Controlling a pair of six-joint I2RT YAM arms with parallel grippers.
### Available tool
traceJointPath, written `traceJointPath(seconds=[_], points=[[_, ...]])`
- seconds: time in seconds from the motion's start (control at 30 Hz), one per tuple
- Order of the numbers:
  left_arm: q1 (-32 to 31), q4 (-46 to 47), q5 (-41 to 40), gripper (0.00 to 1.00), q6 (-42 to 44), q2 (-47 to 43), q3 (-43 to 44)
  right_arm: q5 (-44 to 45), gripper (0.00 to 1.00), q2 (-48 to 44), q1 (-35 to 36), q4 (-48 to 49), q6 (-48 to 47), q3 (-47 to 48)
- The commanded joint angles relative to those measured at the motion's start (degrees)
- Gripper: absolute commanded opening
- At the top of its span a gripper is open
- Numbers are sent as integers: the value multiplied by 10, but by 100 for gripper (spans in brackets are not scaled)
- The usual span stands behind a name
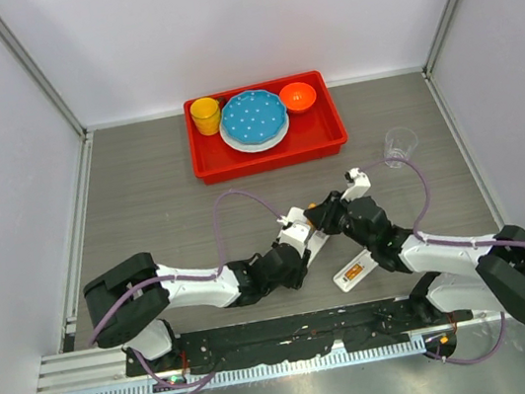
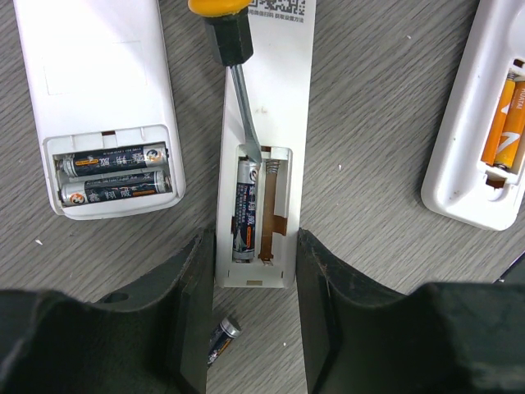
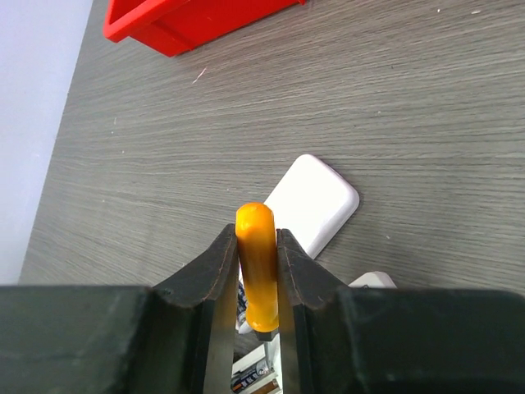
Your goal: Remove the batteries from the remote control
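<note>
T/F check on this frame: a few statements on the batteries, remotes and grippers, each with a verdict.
1. The right gripper is shut on the screwdriver handle. True.
2. The middle remote has an empty compartment. False: one battery sits in its left slot; only the right slot is empty.
3. A loose battery lies on the table just beyond the middle remote's end. True.
4. The left-hand remote in the left wrist view has been unloaded. False: two batteries lie side by side in it.
5. The left gripper clamps the middle remote from both sides. True.
</note>
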Motion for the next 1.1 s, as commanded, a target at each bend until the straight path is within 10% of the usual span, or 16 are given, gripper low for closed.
traceJointPath(seconds=[0.0, 0.53, 0.83, 1.07], points=[[-2, -63, 32, 8, -14, 50, -18, -97, 1, -14, 13, 39, 86, -20], [-2, -62, 23, 10, -13, 36, -15, -87, 1, -72, 12, -15, 80, -2], [1, -67, 30, 67, -24, -46, -15, -49, 1, -99, 13, -58, 51, 18], [42, -43, 95, 79, -47, -133, -39, -16, 1, -136, 13, -124, 8, 44]])
